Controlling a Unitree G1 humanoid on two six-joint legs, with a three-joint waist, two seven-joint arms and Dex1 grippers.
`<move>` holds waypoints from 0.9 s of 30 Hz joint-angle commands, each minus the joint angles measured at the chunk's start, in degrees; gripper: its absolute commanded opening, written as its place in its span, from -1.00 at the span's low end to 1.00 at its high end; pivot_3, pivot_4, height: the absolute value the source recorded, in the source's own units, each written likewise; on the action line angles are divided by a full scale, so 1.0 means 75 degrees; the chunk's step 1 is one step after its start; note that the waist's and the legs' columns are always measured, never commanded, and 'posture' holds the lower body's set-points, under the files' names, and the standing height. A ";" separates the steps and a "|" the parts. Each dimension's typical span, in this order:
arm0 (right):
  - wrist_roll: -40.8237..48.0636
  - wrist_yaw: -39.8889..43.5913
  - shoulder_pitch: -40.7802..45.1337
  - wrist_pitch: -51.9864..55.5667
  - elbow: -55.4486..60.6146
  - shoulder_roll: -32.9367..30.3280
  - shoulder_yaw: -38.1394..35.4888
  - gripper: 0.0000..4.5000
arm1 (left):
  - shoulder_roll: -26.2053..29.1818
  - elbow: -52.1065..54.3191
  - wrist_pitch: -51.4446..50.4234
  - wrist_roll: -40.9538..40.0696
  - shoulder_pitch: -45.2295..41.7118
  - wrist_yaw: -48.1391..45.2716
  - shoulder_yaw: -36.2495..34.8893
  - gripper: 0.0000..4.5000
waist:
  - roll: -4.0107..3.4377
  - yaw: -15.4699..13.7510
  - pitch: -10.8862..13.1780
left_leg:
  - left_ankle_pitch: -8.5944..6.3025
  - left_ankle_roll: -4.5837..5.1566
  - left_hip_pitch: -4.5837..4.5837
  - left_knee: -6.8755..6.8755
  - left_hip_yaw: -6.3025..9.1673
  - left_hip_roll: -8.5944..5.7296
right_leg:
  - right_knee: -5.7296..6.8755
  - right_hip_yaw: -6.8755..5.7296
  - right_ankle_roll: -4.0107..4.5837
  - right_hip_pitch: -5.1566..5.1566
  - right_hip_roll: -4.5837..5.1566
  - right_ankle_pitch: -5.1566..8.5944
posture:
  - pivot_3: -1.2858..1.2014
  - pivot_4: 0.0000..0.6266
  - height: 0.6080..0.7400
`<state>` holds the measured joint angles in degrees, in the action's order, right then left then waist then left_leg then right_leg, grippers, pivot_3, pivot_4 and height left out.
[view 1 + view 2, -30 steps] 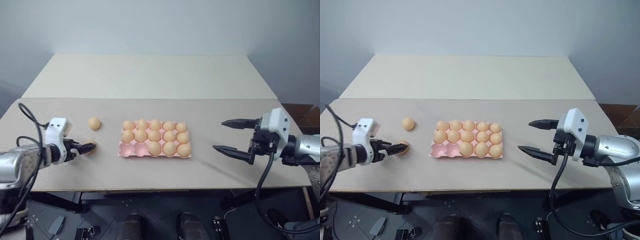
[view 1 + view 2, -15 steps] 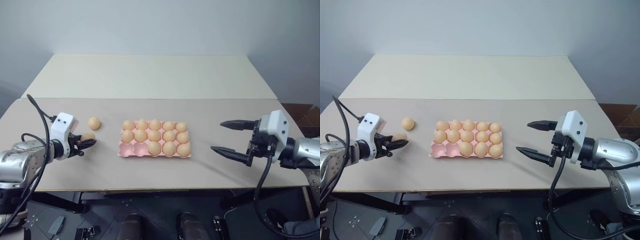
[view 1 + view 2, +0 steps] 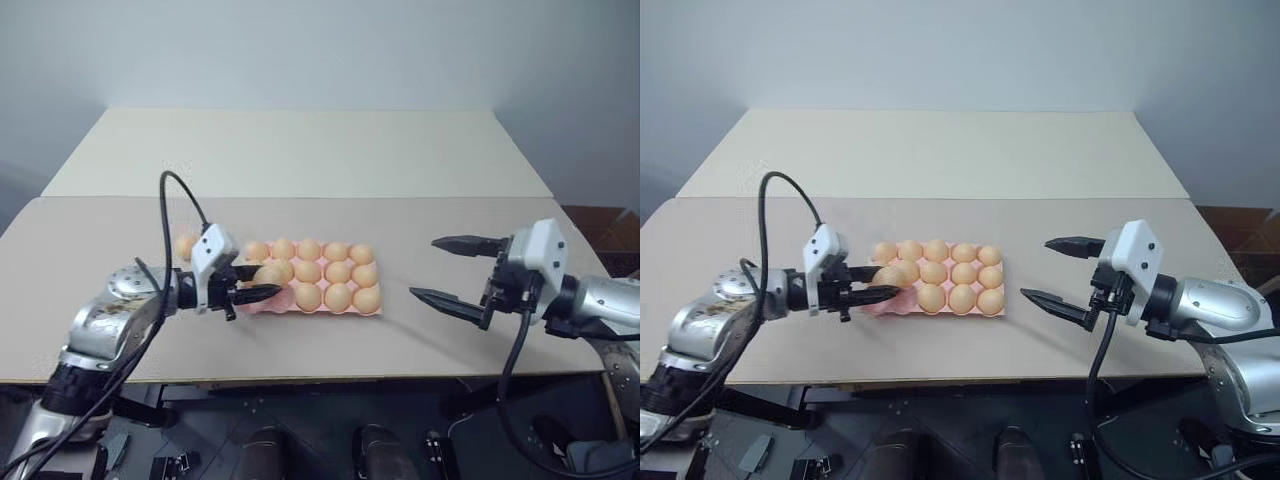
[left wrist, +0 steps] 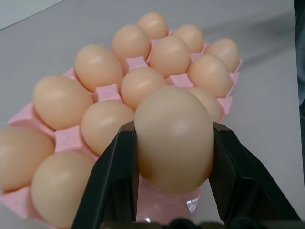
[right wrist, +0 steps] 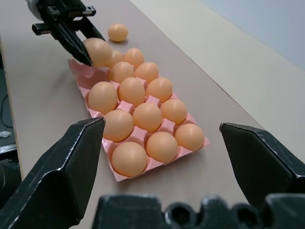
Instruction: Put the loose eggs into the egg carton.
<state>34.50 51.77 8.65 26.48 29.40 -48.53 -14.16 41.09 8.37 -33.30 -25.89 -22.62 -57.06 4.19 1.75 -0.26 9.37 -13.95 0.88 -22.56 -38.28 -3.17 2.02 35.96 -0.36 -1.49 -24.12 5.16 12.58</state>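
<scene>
Filling progress: the egg carton (image 3: 310, 286) is looking nearly full, with thirteen eggs seated as far as the head views show and the two near cups at its left end appearing empty.
Egg in transit: the left gripper (image 3: 262, 291) is clamping one loose egg (image 4: 174, 137) between its two black fingers, so this egg is judged mid-delivery, not yet seated.
Egg relative to hand: the held egg is sitting between the fingertips, hanging over the carton's near left corner, with the filled cups lying just beyond the fingertips.
Remaining work: a second loose egg (image 5: 117, 32) is lying on the table (image 3: 300, 150) behind the left gripper, just off the carton's left end.
Right gripper (image 3: 455, 271): hanging with its jaws spread wide and empty, the carton lying ahead of its fingertips, apart from them.
</scene>
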 commanded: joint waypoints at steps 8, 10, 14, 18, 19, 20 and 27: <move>0.0265 -0.0358 -0.0034 0.0091 0.0431 0.0068 -0.0190 1.00 | 0.0377 -0.0203 0.0152 0.0141 -0.0443 -0.0514 -0.0228 0.98 | 0.0000 -0.0026 0.0000 | 0.0000 0.0001 -0.0003 -0.0005 0.0003 0.0000 | -0.0002 -0.0002 -0.0005 0.0000 0.0001 -0.0001 | 0.03 -0.52 1.00; 0.0286 -0.0338 -0.0043 0.0076 0.0419 0.0079 -0.0187 1.00 | 0.0502 -0.0154 0.0152 -0.0032 -0.0376 -0.0488 -0.0666 0.98 | 0.0001 -0.0031 0.0000 | -0.0001 0.0002 -0.0004 -0.0005 0.0003 0.0001 | -0.0002 -0.0002 -0.0004 -0.0001 0.0001 -0.0001 | 0.03 -0.52 1.00; 0.0230 -0.0166 0.0007 0.0000 0.0297 0.0052 -0.0124 1.00 | 0.0964 0.0104 -0.0019 -0.0660 0.0011 -0.0571 -0.1950 0.98 | 0.0000 0.0016 0.0000 | -0.0001 0.0002 -0.0004 -0.0005 0.0005 0.0005 | 0.0000 -0.0003 -0.0004 -0.0004 -0.0001 -0.0001 | 0.03 -0.52 1.00; 0.0207 0.0190 0.0236 -0.0111 -0.0045 -0.0052 -0.0087 1.00 | 0.1661 0.0368 -0.0180 -0.0890 0.1137 -0.0557 -0.3711 0.98 | 0.0000 0.0089 0.0000 | -0.0001 0.0002 -0.0001 -0.0004 0.0004 0.0007 | -0.0002 -0.0003 -0.0005 -0.0003 0.0001 0.0000 | 0.03 -0.52 1.00; 0.0189 0.0272 0.0285 -0.0139 -0.0121 -0.0069 -0.0078 1.00 | 0.1767 0.0429 -0.0193 -0.0914 0.1408 -0.0540 -0.4032 0.98 | 0.0000 0.0127 0.0000 | -0.0001 0.0002 0.0000 -0.0003 0.0003 0.0008 | -0.0002 -0.0002 -0.0005 -0.0003 0.0001 0.0000 | 0.03 -0.52 1.00; 0.0165 0.0353 0.0347 -0.0165 -0.0221 -0.0082 -0.0067 1.00 | 0.1815 0.0489 -0.0096 -0.0893 0.1757 -0.0525 -0.4443 0.98 | -0.0001 0.0131 0.0000 | -0.0001 0.0003 0.0003 -0.0002 0.0003 0.0010 | -0.0002 -0.0001 -0.0005 -0.0002 0.0001 0.0000 | 0.03 -0.52 1.00; 0.0047 0.0743 0.0741 -0.0131 -0.0805 -0.0241 0.0120 1.00 | 0.1749 0.1285 -0.0764 -0.0860 0.4264 -0.0422 -0.6800 0.98 | 0.0000 0.0088 0.0001 | -0.0002 0.0001 0.0012 0.0000 -0.0004 0.0016 | -0.0001 -0.0006 0.0004 0.0000 0.0005 0.0005 | 0.03 -0.52 1.00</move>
<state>34.94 56.70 13.19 26.40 23.11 -49.38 -12.27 54.70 14.69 -38.79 -31.66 8.12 -60.65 -42.84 1.75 0.40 9.37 -13.96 0.89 -22.47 -38.28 -3.19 2.12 35.94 -0.42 -1.45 -24.11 5.22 12.62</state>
